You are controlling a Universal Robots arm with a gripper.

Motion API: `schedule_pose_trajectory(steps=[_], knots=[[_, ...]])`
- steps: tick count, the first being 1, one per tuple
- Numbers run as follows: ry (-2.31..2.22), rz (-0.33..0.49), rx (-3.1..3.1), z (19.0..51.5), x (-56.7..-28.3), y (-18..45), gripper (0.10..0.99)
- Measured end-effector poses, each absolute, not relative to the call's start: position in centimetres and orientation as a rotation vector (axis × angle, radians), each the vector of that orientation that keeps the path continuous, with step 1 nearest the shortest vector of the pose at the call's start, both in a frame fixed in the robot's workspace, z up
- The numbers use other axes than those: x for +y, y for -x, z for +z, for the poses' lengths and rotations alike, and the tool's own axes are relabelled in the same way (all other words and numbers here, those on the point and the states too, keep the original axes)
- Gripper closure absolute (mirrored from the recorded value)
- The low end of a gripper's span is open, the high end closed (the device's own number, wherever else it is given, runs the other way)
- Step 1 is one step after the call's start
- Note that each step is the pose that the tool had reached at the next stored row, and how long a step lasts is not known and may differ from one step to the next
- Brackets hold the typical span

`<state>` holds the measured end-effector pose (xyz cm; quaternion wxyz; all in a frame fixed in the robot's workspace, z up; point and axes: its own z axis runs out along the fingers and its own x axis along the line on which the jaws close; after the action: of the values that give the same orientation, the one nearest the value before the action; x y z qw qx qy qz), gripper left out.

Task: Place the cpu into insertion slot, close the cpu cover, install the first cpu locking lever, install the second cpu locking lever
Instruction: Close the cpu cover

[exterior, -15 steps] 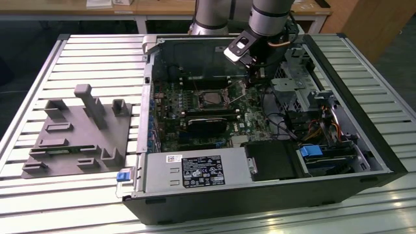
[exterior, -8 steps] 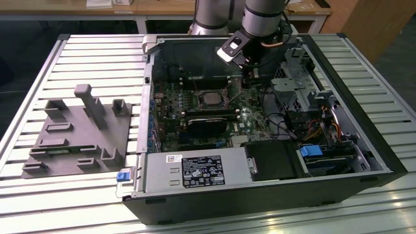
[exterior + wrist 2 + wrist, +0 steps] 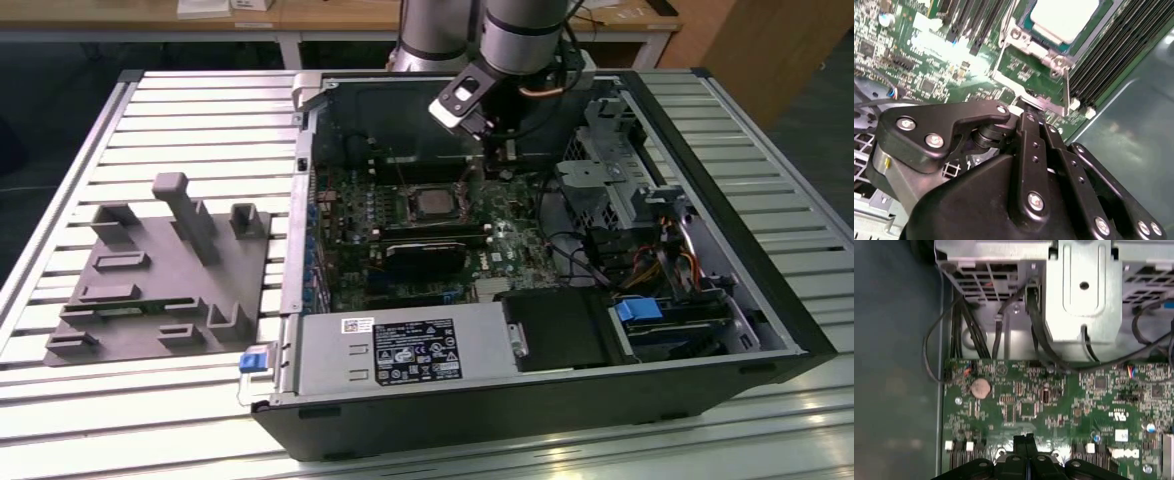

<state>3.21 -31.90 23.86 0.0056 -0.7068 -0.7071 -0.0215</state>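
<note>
The cpu point(image 3: 1064, 17) lies in the insertion slot point(image 3: 404, 204) on the green board, its silver top showing. The cpu cover point(image 3: 1026, 42) lies flat around it as a silver frame. A thin locking lever point(image 3: 1066, 87) runs along one side of the socket and ends in a bent silver tab point(image 3: 1035, 101). In the second wrist view my gripper point(image 3: 1029, 117) is shut, its black fingertips right at that tab; whether they touch it I cannot tell. In the exterior view the gripper point(image 3: 505, 160) hangs inside the open case, just to the exterior view's right of the socket. The first wrist view shows the fingertips point(image 3: 1024, 440) pressed together above the board.
The open computer case point(image 3: 747, 250) lies on a slatted table. A metal drive cage point(image 3: 1079, 290) and black cables point(image 3: 601, 260) crowd one side of the socket. Long black memory slots point(image 3: 1124, 45) run beside it. A grey fixture plate point(image 3: 160, 270) sits at the exterior view's left.
</note>
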Motion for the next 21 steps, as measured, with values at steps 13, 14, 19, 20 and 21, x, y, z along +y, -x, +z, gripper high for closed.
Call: schedule_pose_trajectory(steps=[13,14,19,20,21], knots=[[2.212,-0.067,-2.213,23.6,-31.9,-0.9,0.980],[2.213,-0.067,-2.213,23.5,-31.9,-0.7,0.980],[2.213,-0.067,-2.214,23.0,-31.9,-0.1,0.980],[2.213,-0.067,-2.214,22.9,-31.9,0.0,0.980],[2.213,-0.067,-2.214,22.8,-31.9,0.1,0.980]])
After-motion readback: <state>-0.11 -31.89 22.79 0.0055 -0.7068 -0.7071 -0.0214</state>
